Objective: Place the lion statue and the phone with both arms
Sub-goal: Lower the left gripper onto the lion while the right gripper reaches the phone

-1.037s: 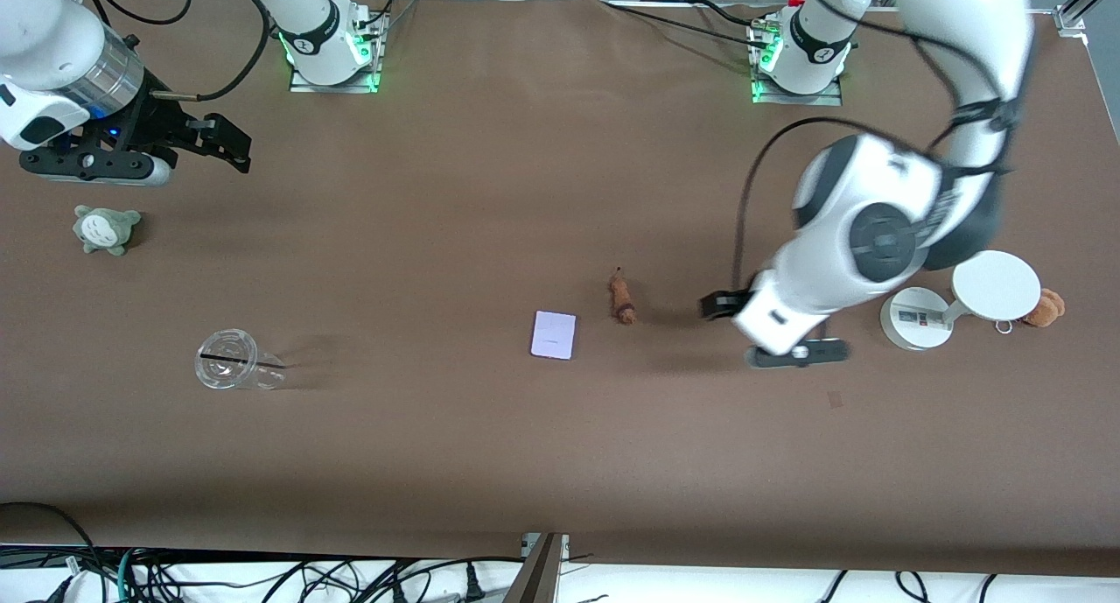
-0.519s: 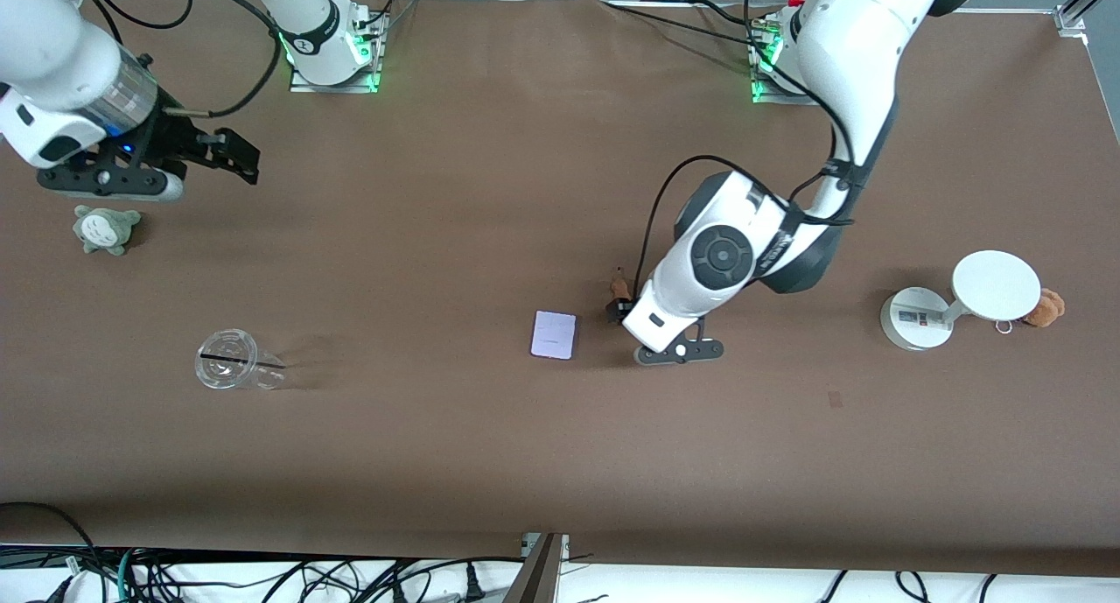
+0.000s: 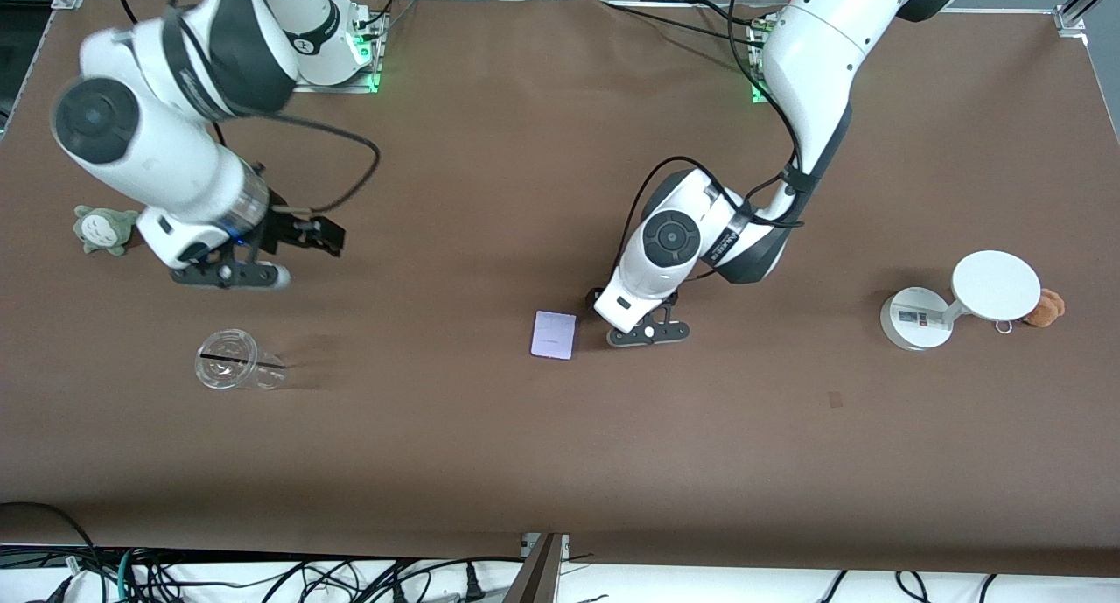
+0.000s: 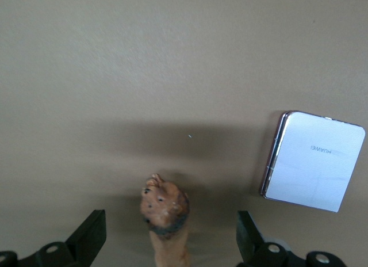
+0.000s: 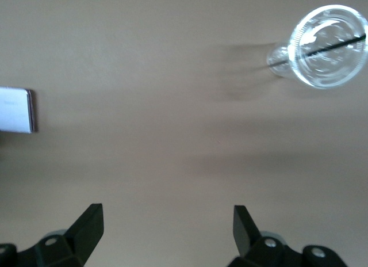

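Both arms now nearer the phone [image 3: 554, 334], claws wide; lion statue [image 4: 165, 218] between left claw [image 4: 169, 244] fingers, wrist-view only.

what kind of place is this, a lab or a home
Probably a robotics lab: two white arms bolted to a brown-covered table, loose cables along its edge, and mismatched test props like a clear plastic cup.

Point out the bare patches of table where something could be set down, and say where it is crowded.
Bare: the wide strip nearer the front camera than the phone and clear cup, and the stretch between the phone and the white stand. Crowded: around the lion statue, where the open left gripper straddles it beside the phone. The open right gripper hangs over table above the cup.
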